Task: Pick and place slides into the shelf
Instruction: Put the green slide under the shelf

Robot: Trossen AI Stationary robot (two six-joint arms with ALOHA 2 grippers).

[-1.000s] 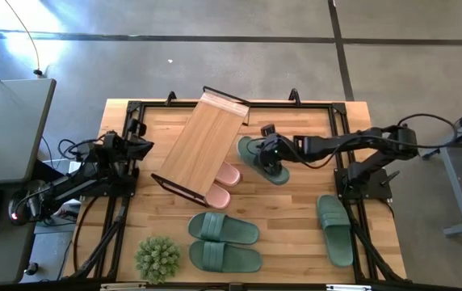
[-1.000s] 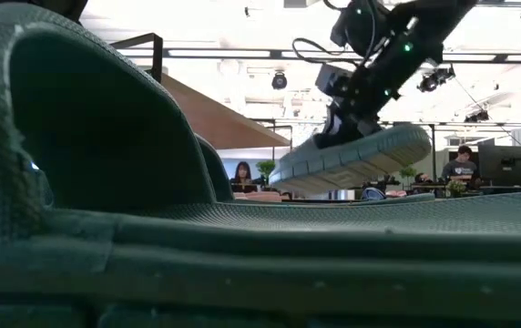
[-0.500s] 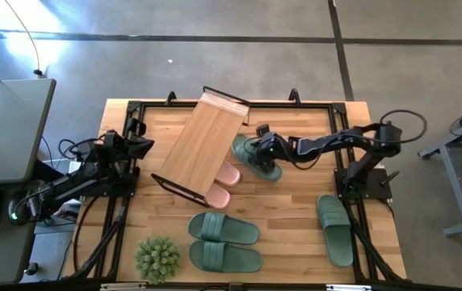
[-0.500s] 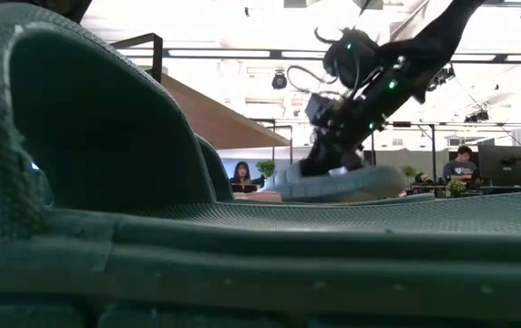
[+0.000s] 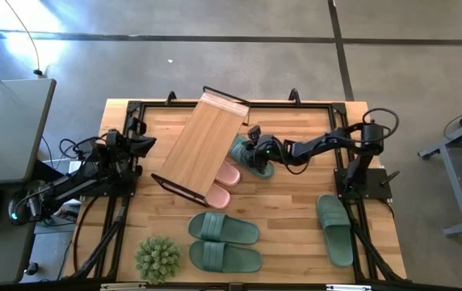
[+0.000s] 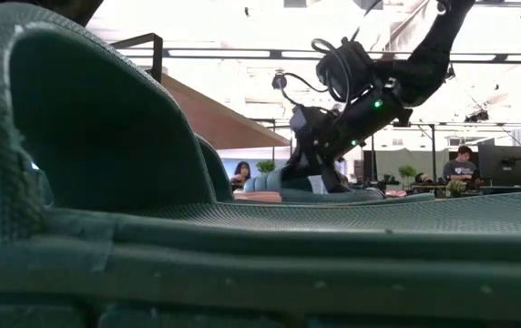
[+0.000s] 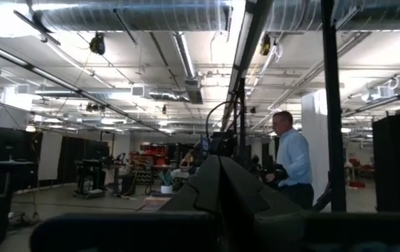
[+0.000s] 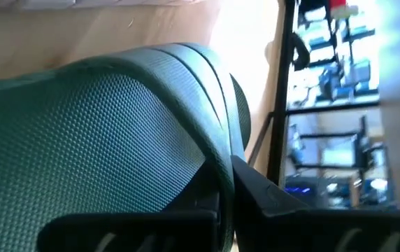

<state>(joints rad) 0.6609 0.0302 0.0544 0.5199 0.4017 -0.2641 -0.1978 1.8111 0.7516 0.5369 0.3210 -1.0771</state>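
My right gripper [image 5: 257,152] reaches from the table's right side toward the shelf [image 5: 203,141] and is shut on a sage-green slide [image 5: 241,148], which sits low beside the shelf's right edge. The shelf's bamboo board lies slanted across the far middle of the table. Two pink slides [image 5: 224,174] poke out from under its near right side. A green pair [image 5: 223,242] lies near the front edge, and a single green slide [image 5: 334,229] on the right. My left gripper [image 5: 146,145] waits shut at the table's left side, touching nothing. My right gripper holds the green slide by its strap [image 8: 214,150], with one dark finger [image 8: 270,199] against the strap's edge. It comes slanting down from the table's right [image 6: 311,169]. The slide [image 6: 352,193] lies level at table height; whether it touches the wood cannot be told.
A spiky green plant ball [image 5: 157,257] stands at the near left corner. A black frame [image 5: 328,105] runs around the table's edges. In the low view a green slide [image 6: 106,228] fills the foreground and hides most of the table. Bare wood lies between the shelf and the single slide.
My right gripper moved toward the table's left and down, up to the shelf's right edge. The green slide it holds went from raised and tilted to low and level.
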